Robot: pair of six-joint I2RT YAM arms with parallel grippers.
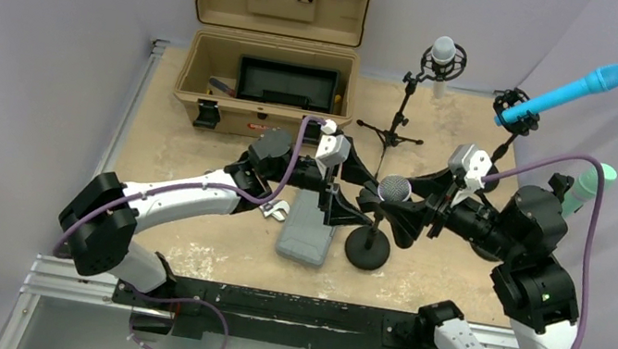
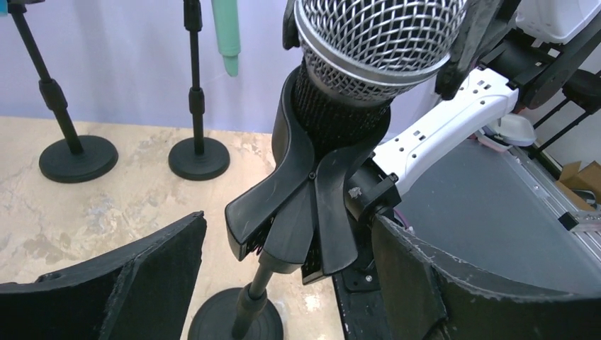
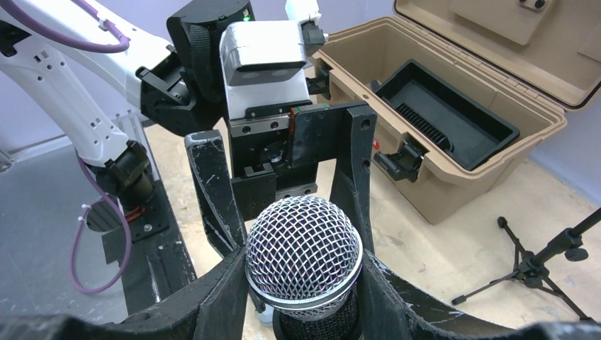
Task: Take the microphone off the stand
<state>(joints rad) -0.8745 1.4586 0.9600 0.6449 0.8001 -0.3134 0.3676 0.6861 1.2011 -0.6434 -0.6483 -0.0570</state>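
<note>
No legible text in any view.
Case (image 1: 230, 117): small red label (image 1: 260, 128) on its near wall, right of the left latch; the lettering is too small to read.
Microphone (image 3: 303, 244): nothing readable on the grille or on the part of the body that shows.

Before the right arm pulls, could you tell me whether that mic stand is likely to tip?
Probably top-heavy: the stand is a thin pole on a small round base, with the microphone high in its clip. The clip hugs the body, so a pull would likely drag the stand along. The left gripper stands open around the clip, bracing nothing.
</note>
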